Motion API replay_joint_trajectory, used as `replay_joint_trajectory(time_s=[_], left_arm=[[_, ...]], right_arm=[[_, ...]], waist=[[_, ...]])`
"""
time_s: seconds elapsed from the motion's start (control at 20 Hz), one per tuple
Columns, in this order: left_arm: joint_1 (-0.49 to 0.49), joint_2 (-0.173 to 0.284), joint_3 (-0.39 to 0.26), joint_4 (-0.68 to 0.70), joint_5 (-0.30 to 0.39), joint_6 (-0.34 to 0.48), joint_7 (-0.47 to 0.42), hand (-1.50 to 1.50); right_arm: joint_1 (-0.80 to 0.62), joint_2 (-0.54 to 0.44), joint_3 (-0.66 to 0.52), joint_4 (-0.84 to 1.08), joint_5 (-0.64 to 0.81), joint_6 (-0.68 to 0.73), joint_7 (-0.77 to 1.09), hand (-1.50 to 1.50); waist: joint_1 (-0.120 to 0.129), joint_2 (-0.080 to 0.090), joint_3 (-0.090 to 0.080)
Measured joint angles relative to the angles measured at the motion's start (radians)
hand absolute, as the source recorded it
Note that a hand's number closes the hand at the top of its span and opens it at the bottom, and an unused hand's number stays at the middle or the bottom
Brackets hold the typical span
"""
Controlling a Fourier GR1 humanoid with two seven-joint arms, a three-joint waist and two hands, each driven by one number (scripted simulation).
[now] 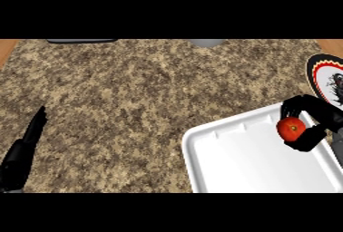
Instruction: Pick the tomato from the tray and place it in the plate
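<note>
Over the tray's (pixel 234 154) right side, the tomato (pixel 291 128) sits inside the right hand (pixel 309 122), fingers curled round it. The white tray lies on a speckled brown stone counter (pixel 134 99). The plate (pixel 328 77) shows at the right edge. The left hand (pixel 23 149) rests low left, fingers straight.

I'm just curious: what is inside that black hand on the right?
A red tomato, held in the curled fingers of the right hand over the white tray. The tomato's far side is hidden by the hand.
</note>
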Motion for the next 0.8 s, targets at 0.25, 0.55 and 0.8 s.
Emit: replay_joint_trajectory(time_s=[0.25, 0.55, 0.8], left_arm=[[0.000, -0.002, 0.001, -0.006, 0.004, 0.000, -0.005, 0.00], [0.001, -0.013, -0.010, -0.004, 0.006, -0.006, -0.017, 0.00], [-0.005, -0.015, -0.020, -0.004, -0.001, -0.008, -0.017, 0.00]], right_arm=[[0.003, -0.238, -0.105, 0.112, 0.034, -0.011, -0.199, 1.50], [-0.003, -0.389, -0.240, 0.278, 0.044, -0.136, -0.441, 1.50], [-0.025, -0.456, -0.351, 0.407, 0.014, -0.241, -0.658, 1.50]], waist=[[0.008, 0.013, 0.007], [0.031, 0.020, 0.011], [0.045, 0.017, 0.012]])
